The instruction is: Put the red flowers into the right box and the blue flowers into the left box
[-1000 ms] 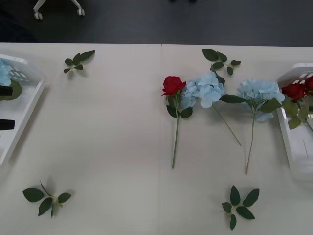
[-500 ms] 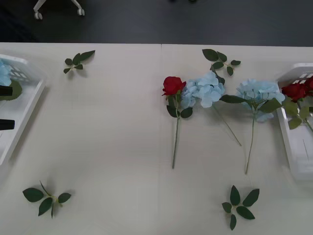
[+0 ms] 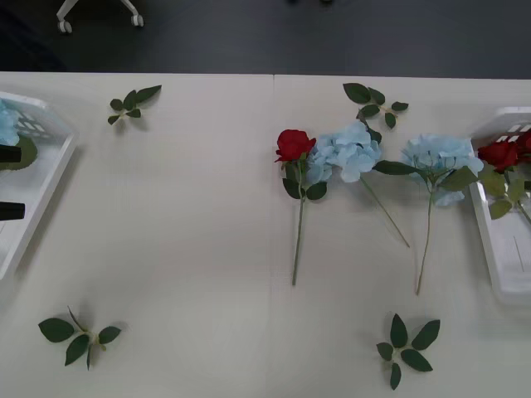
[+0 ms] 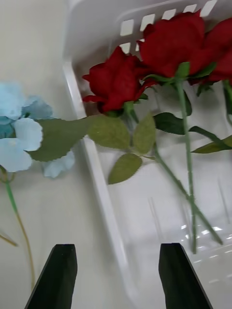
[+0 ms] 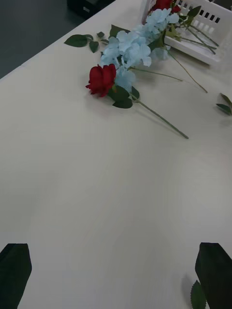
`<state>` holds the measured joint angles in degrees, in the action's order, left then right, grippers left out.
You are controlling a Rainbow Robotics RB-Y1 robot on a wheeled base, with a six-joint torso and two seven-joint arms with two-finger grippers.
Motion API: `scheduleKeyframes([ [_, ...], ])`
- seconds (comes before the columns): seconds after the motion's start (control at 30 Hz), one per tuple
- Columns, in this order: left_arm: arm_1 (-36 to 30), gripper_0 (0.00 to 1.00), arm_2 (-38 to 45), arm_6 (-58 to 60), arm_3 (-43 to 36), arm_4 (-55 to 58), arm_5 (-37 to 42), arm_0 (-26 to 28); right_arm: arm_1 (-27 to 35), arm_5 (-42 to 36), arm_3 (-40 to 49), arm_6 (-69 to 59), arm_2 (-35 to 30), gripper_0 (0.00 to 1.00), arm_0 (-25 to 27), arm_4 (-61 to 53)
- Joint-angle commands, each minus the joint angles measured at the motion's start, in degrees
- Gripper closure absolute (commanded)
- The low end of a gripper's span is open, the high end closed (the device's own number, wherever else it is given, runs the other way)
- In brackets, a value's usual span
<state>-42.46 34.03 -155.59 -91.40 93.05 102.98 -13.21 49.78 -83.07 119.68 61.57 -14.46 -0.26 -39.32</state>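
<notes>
One red flower [image 3: 294, 145] lies on the table's middle, its head touching a blue flower [image 3: 348, 152]; a second blue flower [image 3: 440, 157] lies just beside the right box [image 3: 498, 240]. Red flowers [image 4: 116, 82] lie inside that box, stems along its floor. My right gripper [image 4: 118, 277] hangs open and holding nothing above the box's rim [image 4: 96, 183]. The left box [image 3: 37, 186] at the left edge holds a blue flower [image 3: 7, 124]. Over it my left gripper [image 3: 8, 182] is open, holding nothing, its wrist camera facing the lone red flower [image 5: 102, 79] across bare table.
Loose green leaf sprigs lie at the back left [image 3: 131, 104], back right [image 3: 375, 101], front left [image 3: 76, 336] and front right [image 3: 405, 348]. The table's far edge meets dark floor. Wide bare tabletop lies between the left box and the flowers.
</notes>
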Motion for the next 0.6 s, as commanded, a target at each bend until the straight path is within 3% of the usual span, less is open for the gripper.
scheduleKeyframes([
  [0.03, -1.66, 0.0, 0.42, 0.59, -0.71, 0.82, 0.38, -0.67, -2.93, -0.87, 1.43, -5.32, 8.3, 0.5, -3.96, 6.8],
  [0.27, -1.66, 0.0, 0.42, 0.59, -0.71, 0.82, 0.38, -0.67, -8.56, -0.34, -1.65, -5.93, 20.61, 0.5, -8.26, 18.84],
  [0.6, -1.66, 0.0, 0.42, 0.59, -0.71, 0.82, 0.38, -0.67, -11.02, 2.65, -5.25, -5.67, 23.24, 0.5, -8.44, 21.13],
])
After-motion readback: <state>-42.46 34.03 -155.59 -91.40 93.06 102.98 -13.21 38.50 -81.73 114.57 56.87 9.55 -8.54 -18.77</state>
